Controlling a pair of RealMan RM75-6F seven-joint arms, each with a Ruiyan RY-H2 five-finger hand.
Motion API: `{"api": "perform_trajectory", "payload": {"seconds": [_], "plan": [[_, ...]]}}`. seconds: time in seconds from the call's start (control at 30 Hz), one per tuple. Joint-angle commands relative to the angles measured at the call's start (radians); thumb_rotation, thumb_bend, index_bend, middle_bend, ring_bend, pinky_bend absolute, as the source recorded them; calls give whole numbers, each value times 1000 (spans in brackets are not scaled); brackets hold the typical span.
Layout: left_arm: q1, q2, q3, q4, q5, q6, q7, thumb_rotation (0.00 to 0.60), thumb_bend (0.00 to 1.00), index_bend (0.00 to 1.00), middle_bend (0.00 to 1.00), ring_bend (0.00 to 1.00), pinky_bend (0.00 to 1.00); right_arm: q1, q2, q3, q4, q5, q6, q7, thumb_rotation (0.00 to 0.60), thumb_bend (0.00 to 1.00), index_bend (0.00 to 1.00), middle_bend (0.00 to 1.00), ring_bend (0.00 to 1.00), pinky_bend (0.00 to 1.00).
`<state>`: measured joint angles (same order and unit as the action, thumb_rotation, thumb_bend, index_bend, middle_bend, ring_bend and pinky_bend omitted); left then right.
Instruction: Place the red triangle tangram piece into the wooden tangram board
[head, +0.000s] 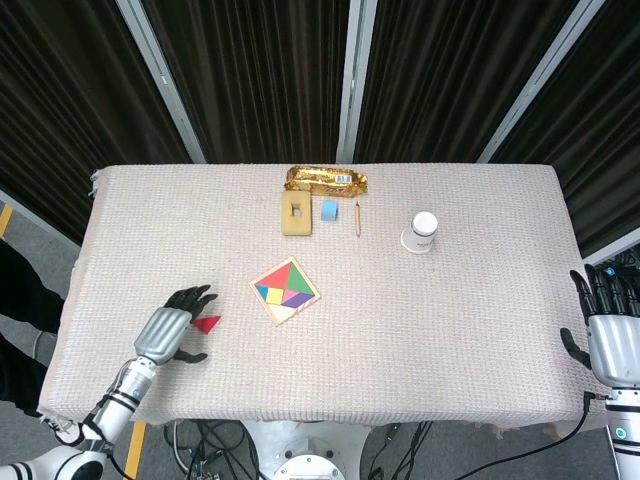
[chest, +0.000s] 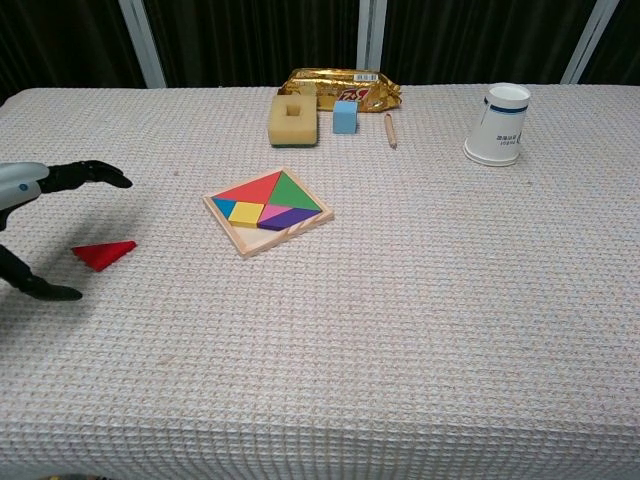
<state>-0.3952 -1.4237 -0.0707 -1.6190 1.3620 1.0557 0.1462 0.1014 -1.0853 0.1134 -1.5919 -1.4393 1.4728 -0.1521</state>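
Hovering over the cloth-covered table (head: 480, 330) in head view, left hand (head: 170, 330) sits w/ fingers spread and nothing held, dark fingertips just above the far edge of the flat red triangle tangram piece (head: 208, 322); can't tell if they touch it. Square wooden tangram board (head: 285, 291) lies to the right of the triangle, near table centre, turned like a diamond and holding coloured pieces, w/ a bare wood strip along its near-right side. Behind it: tan sponge block w/ a hole (head: 295, 214), small light-blue cube (head: 329, 209), pencil (head: 357, 218), gold foil snack packet (head: 328, 179) and upside-down white paper cup (head: 421, 232). Right hand (head: 612, 335) is off the table's right edge, fingers extended and apart, empty. Chest view: left hand (chest: 30, 200) enters at far left, fingers reaching over the red triangle (chest: 103, 254), thumb low on the near side, gap visible btw fingers and piece. Board (chest: 268, 212) is well apart from the triangle, to its right. Sponge (chest: 293, 120), cube (chest: 345, 117), pencil (chest: 390, 130), packet (chest: 345, 84) and cup (chest: 498, 125) line the far side. Right hand doesn't show in this view.
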Motion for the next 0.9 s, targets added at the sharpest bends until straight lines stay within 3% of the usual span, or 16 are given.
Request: {"api": "perform_trajectory", "payload": {"seconds": [0.03,0.37,0.7,0.9], "plan": [[-14,-4,-7,-6,-13,-15,-11,600,11,137,28,0,83,0,3,2,3,3,-1,6,600,222,0,0,0,0],[-62,-11,-20,13,-99,-85,24,600,64,200,28,0,83,0,6,4,-1,5,3,7,600,222,0,0,0,0],[-74,-35,-16,44,-140,-47,131,600,85,281,28,0,82,1,8,0,-10,4,1,-2,600,223,0,0,0,0],[-82,-28,-19,39,-179,-64,123,600,113,292,28,0,82,5,4,-1,-4,15,-13,-5,600,243,0,0,0,0]]}}
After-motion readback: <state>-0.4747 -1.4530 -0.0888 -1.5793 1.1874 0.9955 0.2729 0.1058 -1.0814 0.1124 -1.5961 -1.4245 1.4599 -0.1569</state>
